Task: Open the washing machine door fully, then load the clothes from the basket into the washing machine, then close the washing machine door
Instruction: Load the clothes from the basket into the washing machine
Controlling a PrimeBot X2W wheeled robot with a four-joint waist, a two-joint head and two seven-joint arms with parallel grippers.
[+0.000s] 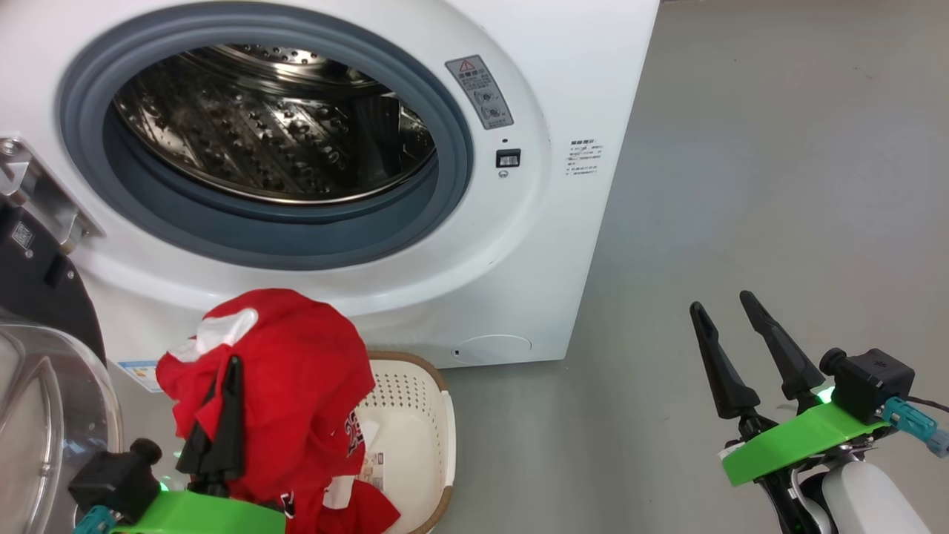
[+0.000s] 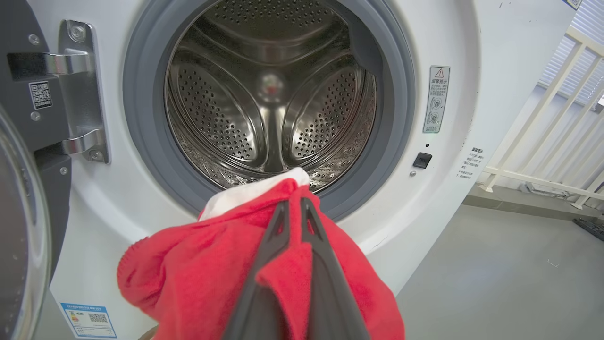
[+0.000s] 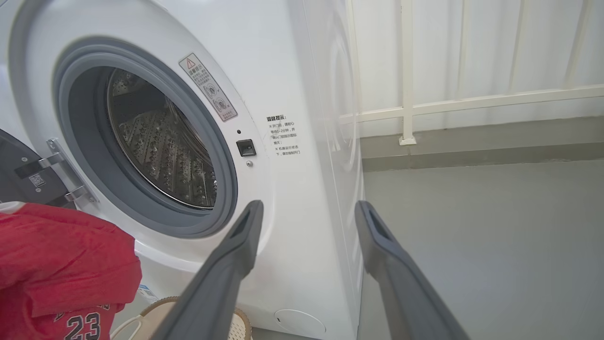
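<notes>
**Loading step: red clothes held up, drum next**

Washing machine door stands wide open on the left, so step 1 looks done. L gripper is clamped tight on the clothes. The bundle hangs over the basket, which sits on the floor at the washing machine's front foot, w/ some fabric trailing into it. R gripper has fingers spread, nothing held, above the floor to the right. Next, imo: lift and push the bundle fwd over the gasket into the drum, releasing deep inside.
</notes>
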